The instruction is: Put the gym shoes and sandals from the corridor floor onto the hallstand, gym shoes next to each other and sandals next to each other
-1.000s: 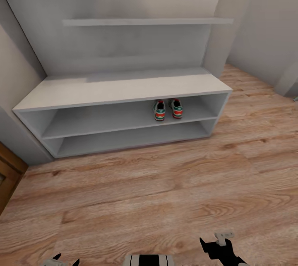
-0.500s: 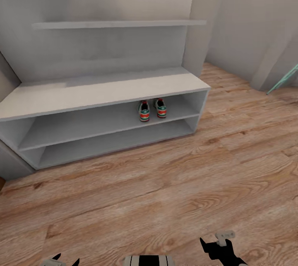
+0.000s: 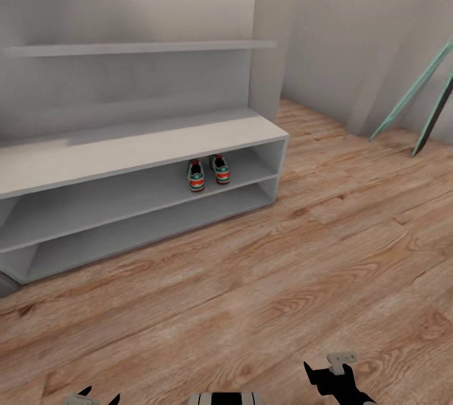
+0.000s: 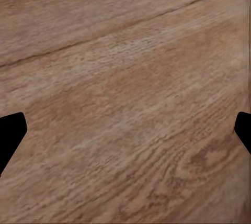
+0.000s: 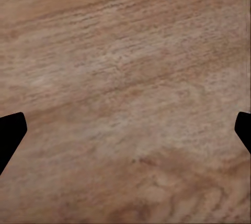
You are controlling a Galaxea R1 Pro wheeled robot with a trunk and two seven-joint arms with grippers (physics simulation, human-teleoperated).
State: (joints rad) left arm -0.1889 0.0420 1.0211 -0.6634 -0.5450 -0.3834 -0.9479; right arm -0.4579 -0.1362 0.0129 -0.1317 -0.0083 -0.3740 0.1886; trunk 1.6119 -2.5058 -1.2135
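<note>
Your view had swung right since a second earlier; the things themselves hadn't moved. The flat-topped, matte grey rack (image 3: 145, 147) stood on grainy, knotted wood floor (image 3: 302, 279), with both shoes (image 3: 208, 173) side by side on its upper open shelf. Your left gripper (image 4: 125, 135) and right gripper (image 5: 125, 135) were spread wide above bare planks, holding nothing.

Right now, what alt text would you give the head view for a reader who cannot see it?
Two sneakers sit side by side on the upper of two low open shelves of a light-grey shoe rack against the wall. Bare wood-plank floor spreads in front, and two thin poles lean in the right corner.
</note>
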